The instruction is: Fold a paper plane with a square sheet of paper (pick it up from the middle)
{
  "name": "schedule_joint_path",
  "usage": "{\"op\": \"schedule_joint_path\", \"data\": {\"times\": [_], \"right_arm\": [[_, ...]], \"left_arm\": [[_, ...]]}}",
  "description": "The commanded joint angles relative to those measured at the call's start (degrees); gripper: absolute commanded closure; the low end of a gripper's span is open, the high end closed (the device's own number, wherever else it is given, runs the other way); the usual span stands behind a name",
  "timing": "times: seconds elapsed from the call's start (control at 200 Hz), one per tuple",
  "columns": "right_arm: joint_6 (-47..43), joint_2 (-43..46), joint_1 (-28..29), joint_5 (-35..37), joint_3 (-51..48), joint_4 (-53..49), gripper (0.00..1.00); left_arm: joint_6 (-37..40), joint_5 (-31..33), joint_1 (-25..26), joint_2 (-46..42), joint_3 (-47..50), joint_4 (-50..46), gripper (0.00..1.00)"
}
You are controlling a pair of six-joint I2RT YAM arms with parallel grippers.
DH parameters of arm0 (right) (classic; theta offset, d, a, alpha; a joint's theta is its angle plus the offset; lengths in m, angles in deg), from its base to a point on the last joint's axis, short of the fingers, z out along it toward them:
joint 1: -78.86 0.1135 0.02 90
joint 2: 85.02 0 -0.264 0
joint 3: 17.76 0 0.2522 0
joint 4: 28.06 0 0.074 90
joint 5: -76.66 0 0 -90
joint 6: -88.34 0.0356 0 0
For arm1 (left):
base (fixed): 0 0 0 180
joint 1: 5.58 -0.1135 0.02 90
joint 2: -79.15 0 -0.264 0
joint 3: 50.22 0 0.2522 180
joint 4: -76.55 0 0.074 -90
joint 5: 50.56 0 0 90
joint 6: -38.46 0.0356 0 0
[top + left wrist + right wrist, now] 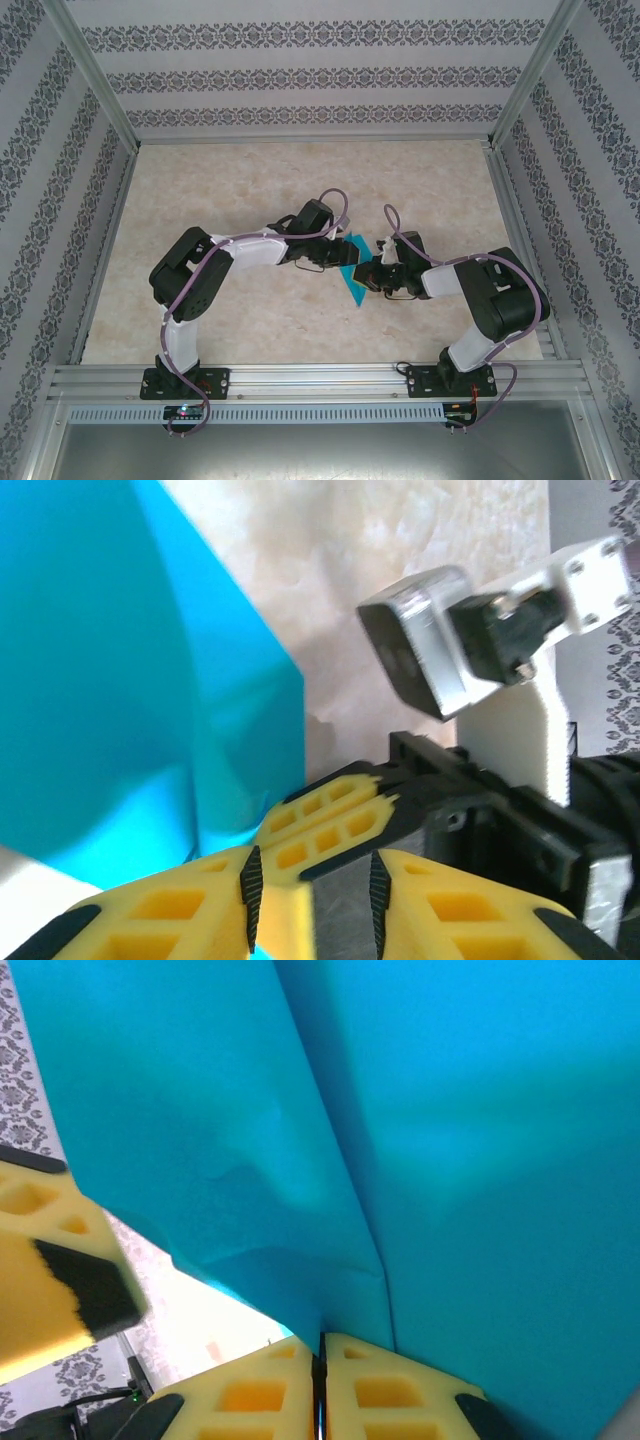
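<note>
The turquoise sheet of paper (352,276) is folded into a pointed paper plane shape and hangs between the two grippers above the table's middle. My right gripper (322,1348) is shut on its lower edge, beside a long crease in the paper (450,1110). My left gripper (313,880) is open, and the paper (120,680) lies off to its left. The right gripper's shut yellow fingers (330,815) reach in towards that gap. From above, the left gripper (333,257) and right gripper (377,274) face each other across the paper.
The marble-patterned table (250,180) is walled by patterned panels and an aluminium frame, with a rail (320,380) at the near edge. The right wrist's camera housing (430,640) sits close in front of the left gripper. One left finger (50,1280) shows beside the paper.
</note>
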Motion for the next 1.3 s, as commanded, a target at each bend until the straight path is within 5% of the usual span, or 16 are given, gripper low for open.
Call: {"op": "schedule_joint_path", "data": {"times": [0.0,0.679,1.294], "right_arm": [[-3.1,-3.3,1.1,8.7,-2.3,-11.0,0.90],[-4.7,-2.3,2.4,10.6,-1.2,-13.8,0.84],[-5.5,-0.4,2.7,10.8,-1.4,-14.5,0.74]], "left_arm": [[0.8,0.6,-0.7,2.0,-2.8,-2.6,0.62],[5.9,2.8,-0.7,6.4,-8.1,-11.9,0.59],[10.2,4.7,-1.4,7.0,-7.8,-18.1,0.81]]}}
